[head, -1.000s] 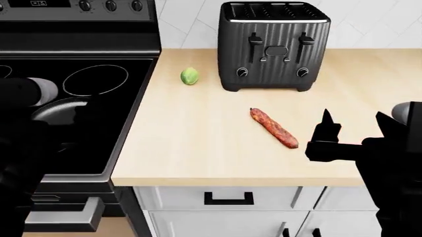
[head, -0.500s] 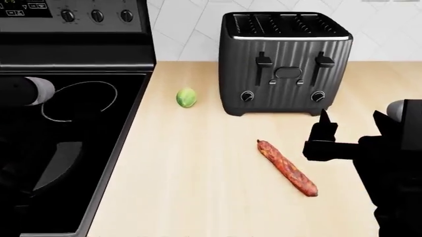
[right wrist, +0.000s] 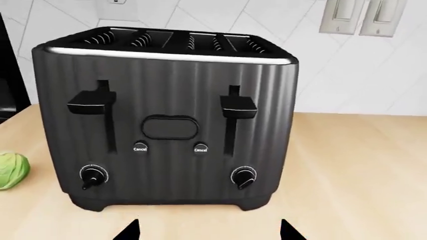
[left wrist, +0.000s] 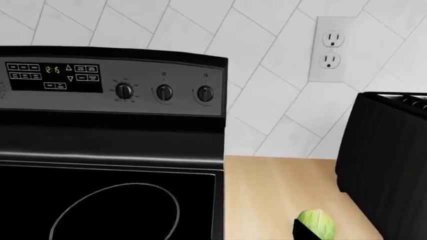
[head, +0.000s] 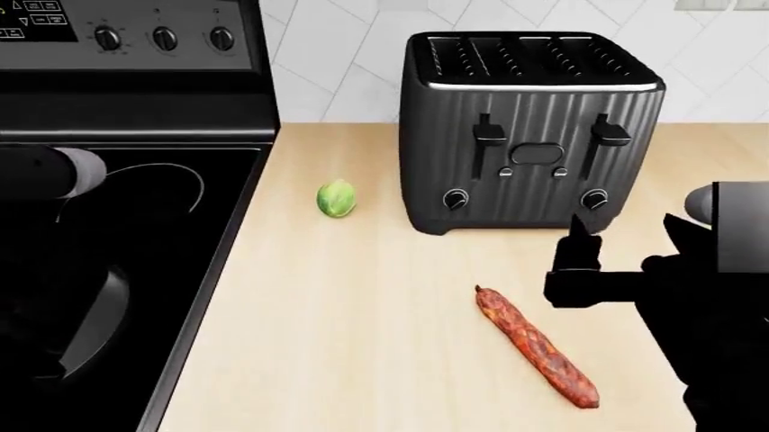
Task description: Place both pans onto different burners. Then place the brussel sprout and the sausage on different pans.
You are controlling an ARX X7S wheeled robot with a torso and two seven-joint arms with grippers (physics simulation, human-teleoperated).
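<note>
Sausage (head: 538, 348) lies on the counter (head: 348, 306) — right hand (head: 625, 247) spread, empty; left hand's state unclear.

Small round light-green leafy brussel sprout (head: 337, 199) resting on the table, long thin reddish-brown mottled sausage (head: 538, 346) lying flat and diagonal, well apart from the sprout

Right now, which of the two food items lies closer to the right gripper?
The sausage. It lies on the counter just below and left of the right gripper in the head view, while the brussel sprout sits farther off, near the stove edge.
</note>
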